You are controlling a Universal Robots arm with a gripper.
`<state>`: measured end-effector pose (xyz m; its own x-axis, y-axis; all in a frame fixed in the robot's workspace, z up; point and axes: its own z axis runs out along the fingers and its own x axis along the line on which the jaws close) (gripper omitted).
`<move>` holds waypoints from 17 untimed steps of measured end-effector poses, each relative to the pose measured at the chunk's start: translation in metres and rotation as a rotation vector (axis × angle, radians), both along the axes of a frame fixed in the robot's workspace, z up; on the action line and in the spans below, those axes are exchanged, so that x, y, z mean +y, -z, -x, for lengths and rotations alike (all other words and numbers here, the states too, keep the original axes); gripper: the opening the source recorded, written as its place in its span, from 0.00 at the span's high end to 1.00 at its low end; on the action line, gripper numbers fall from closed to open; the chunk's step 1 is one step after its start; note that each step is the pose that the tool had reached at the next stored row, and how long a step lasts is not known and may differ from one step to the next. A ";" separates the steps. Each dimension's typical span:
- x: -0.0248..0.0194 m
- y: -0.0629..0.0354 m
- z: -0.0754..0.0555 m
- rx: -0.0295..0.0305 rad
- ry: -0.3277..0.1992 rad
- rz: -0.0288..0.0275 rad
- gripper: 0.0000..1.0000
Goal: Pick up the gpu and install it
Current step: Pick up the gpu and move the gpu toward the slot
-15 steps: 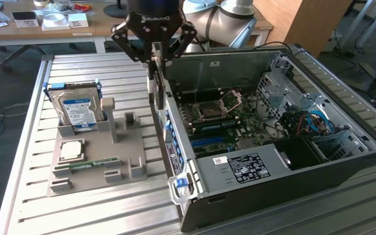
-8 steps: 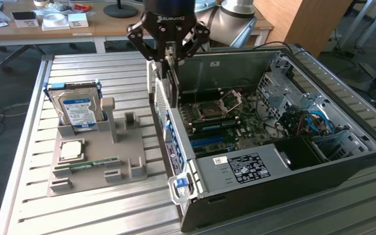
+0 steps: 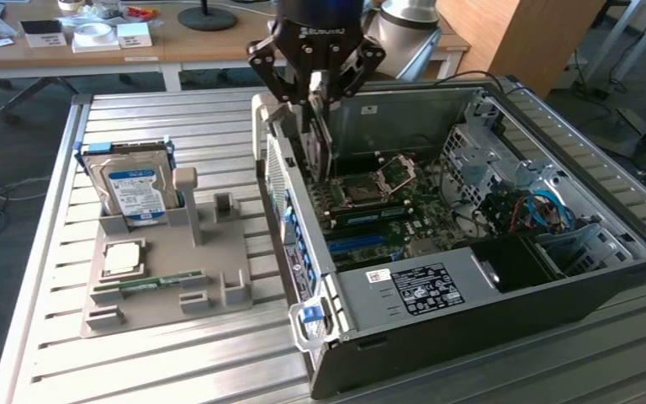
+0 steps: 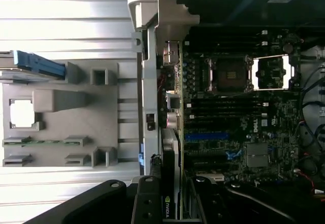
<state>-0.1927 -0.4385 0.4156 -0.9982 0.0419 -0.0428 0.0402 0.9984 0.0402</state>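
Between jaws, gpu (image 3: 320,135) gripped upright, prob. inside PC case (image 3: 491,332).

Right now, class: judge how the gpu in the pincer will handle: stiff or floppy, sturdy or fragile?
Probably stiff: the gpu hangs straight, edge-down, from the pincer. Likely fragile: a thin board. It might pivot, being gripped near its top only.

The arm (image 3: 410,13) is occupying the 12 o'clock edge of the exterior view, with the wrist aiming the gripper (image 3: 319,91) straight down toward 6 o'clock. The two black fingers (image 3: 282,77) are bearing inward from 9 o'clock and 3 o'clock. They are clamping the upper edge of the gpu (image 3: 320,143), which is hanging vertically below them.
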 end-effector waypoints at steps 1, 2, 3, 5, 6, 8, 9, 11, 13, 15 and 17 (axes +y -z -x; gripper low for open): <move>0.0000 0.0000 -0.003 0.0000 0.000 0.0001 0.73; 0.0000 0.0000 -0.006 0.0000 0.000 0.0001 0.73; 0.0000 0.0000 -0.009 0.0000 0.000 0.0001 0.73; 0.0001 0.0000 -0.016 0.0000 0.000 0.0000 0.73; 0.0001 0.0001 -0.019 -0.0001 0.000 0.0000 0.73; 0.0001 0.0000 -0.025 -0.0001 0.000 0.0000 0.73; 0.0002 0.0001 -0.029 0.0000 0.000 0.0000 0.73; 0.0002 0.0000 -0.035 0.0000 0.000 0.0001 0.73; 0.0003 0.0001 -0.041 0.0000 0.000 0.0000 0.73; 0.0003 0.0000 -0.047 0.0000 0.000 0.0001 0.73; 0.0003 0.0001 -0.053 0.0000 0.000 0.0000 0.73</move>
